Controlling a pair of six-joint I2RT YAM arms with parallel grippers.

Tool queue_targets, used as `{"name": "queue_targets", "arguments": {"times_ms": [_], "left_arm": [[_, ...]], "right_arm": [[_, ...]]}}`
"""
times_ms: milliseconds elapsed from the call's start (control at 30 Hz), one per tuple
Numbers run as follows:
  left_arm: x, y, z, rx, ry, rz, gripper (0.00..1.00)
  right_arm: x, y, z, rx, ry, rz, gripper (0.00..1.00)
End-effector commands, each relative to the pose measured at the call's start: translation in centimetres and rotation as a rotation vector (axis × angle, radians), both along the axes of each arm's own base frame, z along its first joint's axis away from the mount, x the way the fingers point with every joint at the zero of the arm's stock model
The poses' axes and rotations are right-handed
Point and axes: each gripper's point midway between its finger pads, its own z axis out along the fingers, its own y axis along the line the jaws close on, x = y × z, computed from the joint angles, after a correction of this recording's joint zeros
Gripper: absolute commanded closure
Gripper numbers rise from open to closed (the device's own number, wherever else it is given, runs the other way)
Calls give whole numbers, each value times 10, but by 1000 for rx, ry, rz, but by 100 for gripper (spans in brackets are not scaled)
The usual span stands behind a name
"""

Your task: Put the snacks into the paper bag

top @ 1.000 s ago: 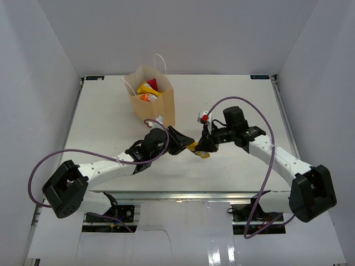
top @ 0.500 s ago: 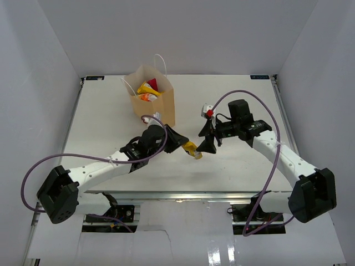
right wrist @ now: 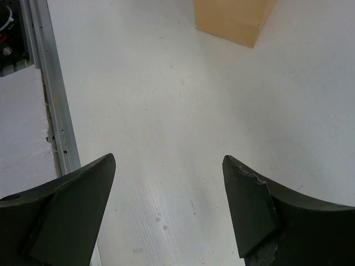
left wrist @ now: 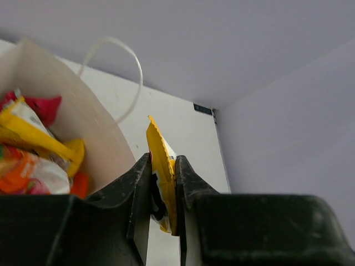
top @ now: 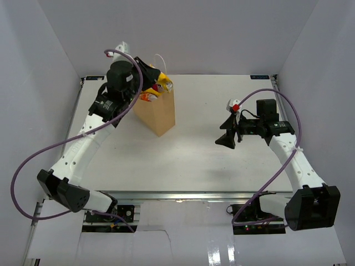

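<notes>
The left arm is lifted high at the far left of the table (top: 222,166). Its left pincer (top: 157,82) is closed on a yellow snack packet (top: 164,85). In the left wrist view the two black fingers (left wrist: 138,191) of the left pincer (left wrist: 162,194) press flat on both sides of the yellow snack packet (left wrist: 157,148). The packet stands on its edge and its crimped top shows above the fingers.

The packet is held in the air at the right rim of the paper bag (top: 158,113), higher than the bag mouth. I cannot tell if it is exactly over the opening or just outside the rim. The paper bag stands upright on the table at the far left, with one thin white handle (top: 161,58) standing up behind it. Inside the paper bag (left wrist: 66,94) there are other snacks: a yellow packet (left wrist: 28,136), an orange packet (left wrist: 28,172) and a red-pink one (left wrist: 41,104), lying one against the other. The white handle (left wrist: 130,61) curves up over the rim.

The right pincer (top: 226,132) is on the right half of the table, well apart from the bag. In the right wrist view the right pincer (right wrist: 166,205) is spread wide and holds nothing; only the bare white table (right wrist: 166,111) is seen between the fingers. The bottom part of the paper bag (right wrist: 233,19) shows at the top edge of this view.
</notes>
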Motion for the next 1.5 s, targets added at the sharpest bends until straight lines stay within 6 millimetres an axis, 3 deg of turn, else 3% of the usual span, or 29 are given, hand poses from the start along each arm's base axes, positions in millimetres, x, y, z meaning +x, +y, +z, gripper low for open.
{"name": "queue_targets", "arguments": {"times_ms": [0, 33, 167, 233, 300, 333, 367, 400, 433, 467, 500, 533, 600, 633, 667, 700, 800, 833, 867, 933, 967, 1000, 1200, 1333, 1467], "left_arm": [[24, 29, 3, 145, 8, 65, 100], [34, 40, 5, 155, 7, 97, 100], [62, 50, 2, 243, 9, 143, 99], [69, 51, -2, 268, 17, 150, 92], [75, 50, -5, 293, 23, 146, 73], [75, 47, -3, 296, 18, 127, 58], [74, 45, 0, 303, 9, 105, 32], [72, 42, 6, 305, -10, 83, 17], [68, 40, 13, 317, -36, 60, 6], [64, 35, 21, 312, -66, 20, 2], [56, 34, 35, 306, -104, 2, 2], [51, 33, 41, 312, -134, -18, 2], [35, 28, 51, 303, -179, -75, 2], [13, 29, 70, 287, -234, -111, 2], [3, 23, 56, 295, -237, -170, 2], [-9, 23, 55, 288, -256, -197, 2], [-67, 26, 37, 279, -330, -305, 2], [-100, 36, 55, 258, -425, -308, 2], [-106, 36, 14, 270, -367, -332, 2], [-129, 43, -3, 266, -380, -342, 2], [-152, 53, 1, 259, -429, -331, 2], [-154, 54, -32, 261, -370, -337, 2], [-178, 72, -101, 217, -254, -286, 2], [-178, 70, -130, 201, -195, -294, 2], [-176, 67, -140, 202, -163, -305, 2]], "right_arm": [[-8, -3, -3, 7, -1, 10, 16], [-7, -5, -4, 6, 0, 3, 16], [-5, -10, -7, -3, 6, -17, 16], [-3, -13, -8, -9, 5, -33, 16], [0, -16, -8, -14, 8, -49, 16], [2, -18, -10, -24, 15, -67, 15], [4, -20, -10, -32, 17, -82, 14], [10, -25, -10, -57, 13, -119, 11], [13, -29, -10, -70, 12, -144, 10], [16, -32, -9, -79, 13, -169, 9], [22, -40, -9, -108, 2, -216, 3], [27, -45, -7, -120, -2, -254, 10], [38, -57, -2, -137, -15, -338, 10], [46, -68, -2, -173, -29, -405, 10], [54, -75, 2, -176, -37, -465, 10], [58, -83, 6, -183, -51, -517, 10], [75, -119, 11, -244, -68, -747, 10], [78, -126, 12, -250, -63, -799, 10], [80, -134, 17, -255, -70, -847, 10], [79, -144, 22, -268, -83, -911, 10], [78, -146, 24, -269, -91, -922, 10], [76, -148, 31, -261, -111, -933, 10], [68, -151, 47, -200, -120, -1000, 10], [65, -157, 46, -217, -130, -1034, 10], [62, -167, 41, -231, -133, -1088, 10]]}}
